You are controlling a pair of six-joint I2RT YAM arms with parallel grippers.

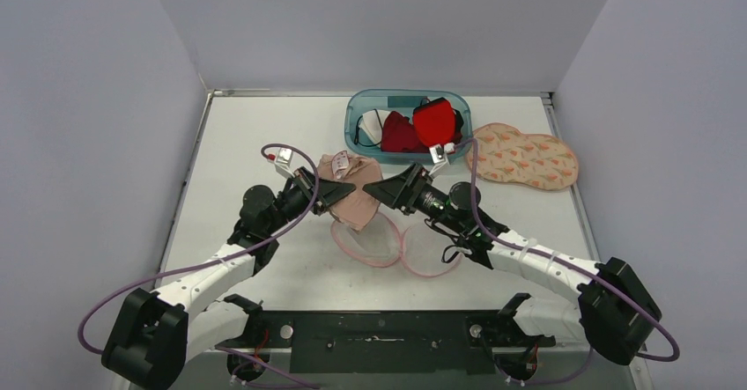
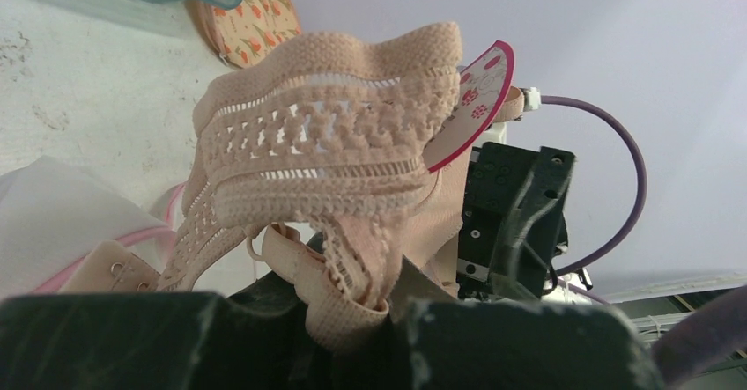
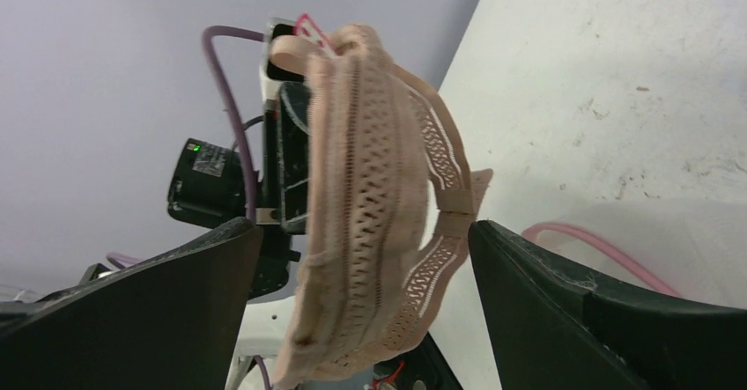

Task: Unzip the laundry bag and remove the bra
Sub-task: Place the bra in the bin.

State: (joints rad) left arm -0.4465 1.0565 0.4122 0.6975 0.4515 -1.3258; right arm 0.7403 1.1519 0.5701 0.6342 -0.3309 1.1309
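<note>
The left claw, reaching in from 8 o'clock, is clamped tight on the bra. Its wrist view shows a band and lace edge of the bra pinched between the closed jaws. The right claw, coming from 4 o'clock, stands wide apart. In its own view the bra hangs in the gap between the fingers, and neither finger visibly presses on it.

The bra is beige lace, bunched and folded on itself, with openwork bands and a strap ring showing. A round red-rimmed tag sticks out at its top. It is held up near the middle of the table, out of the bag. The bag lies flat at 6 o'clock from it, white mesh with pink trim. Whether the bra's lower edge touches the bag cannot be told. A blue tub sits at 12 o'clock.
</note>
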